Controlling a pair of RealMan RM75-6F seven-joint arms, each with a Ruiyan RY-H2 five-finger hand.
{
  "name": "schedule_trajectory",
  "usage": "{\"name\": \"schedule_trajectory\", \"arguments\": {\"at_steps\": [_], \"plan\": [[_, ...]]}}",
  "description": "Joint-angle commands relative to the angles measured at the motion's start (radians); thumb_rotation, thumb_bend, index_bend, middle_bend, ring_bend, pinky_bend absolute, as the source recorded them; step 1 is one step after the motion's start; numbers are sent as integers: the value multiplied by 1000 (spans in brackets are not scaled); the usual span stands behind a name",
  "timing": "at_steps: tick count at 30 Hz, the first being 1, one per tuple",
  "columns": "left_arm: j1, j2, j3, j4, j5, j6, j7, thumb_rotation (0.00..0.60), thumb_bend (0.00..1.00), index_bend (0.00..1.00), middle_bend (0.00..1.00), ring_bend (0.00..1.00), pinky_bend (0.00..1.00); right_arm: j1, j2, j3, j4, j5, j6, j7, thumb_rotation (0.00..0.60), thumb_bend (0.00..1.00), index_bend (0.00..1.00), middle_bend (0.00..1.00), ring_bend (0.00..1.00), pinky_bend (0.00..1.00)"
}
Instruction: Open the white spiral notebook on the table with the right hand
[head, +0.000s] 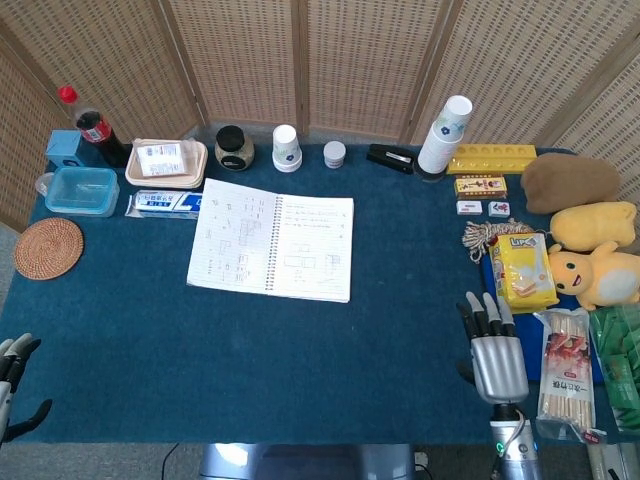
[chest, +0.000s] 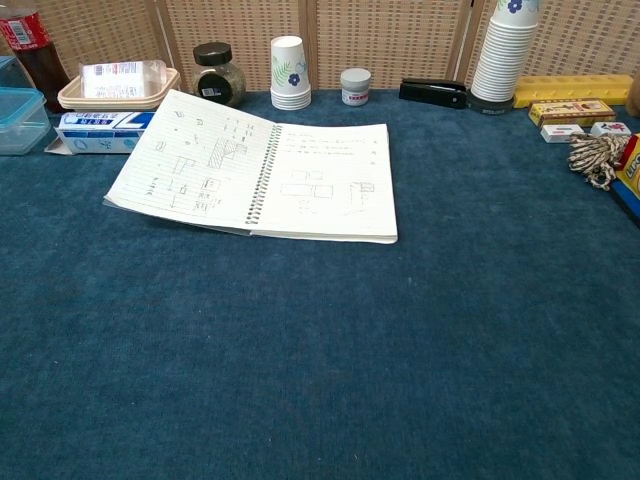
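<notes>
The white spiral notebook lies open and flat on the blue table, both pages showing pencil sketches; the chest view shows the notebook with its left page slightly raised. My right hand is at the table's near right corner, far from the notebook, fingers extended and apart, holding nothing. My left hand shows only partly at the lower left edge, off the table, fingers apart and empty. Neither hand appears in the chest view.
Behind the notebook stand a paper cup, a dark jar, a small white pot and a black stapler. A cup stack is back right. Snacks and plush toys crowd the right side; a blue container and coaster sit left.
</notes>
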Motion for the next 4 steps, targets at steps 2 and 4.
{"name": "schedule_trajectory", "arguments": {"at_steps": [2,4], "plan": [[8,-7,-1,-6,-3,12,20,600,270,152,78,26,0,-38,20,-5,22,-2,7,37,600,132,173,149,32,72],[9,-10,0,-9,1,15,22,600,271,152,78,26,0,-50,23,-1,28,2,2,51,600,133,174,150,32,72]]}}
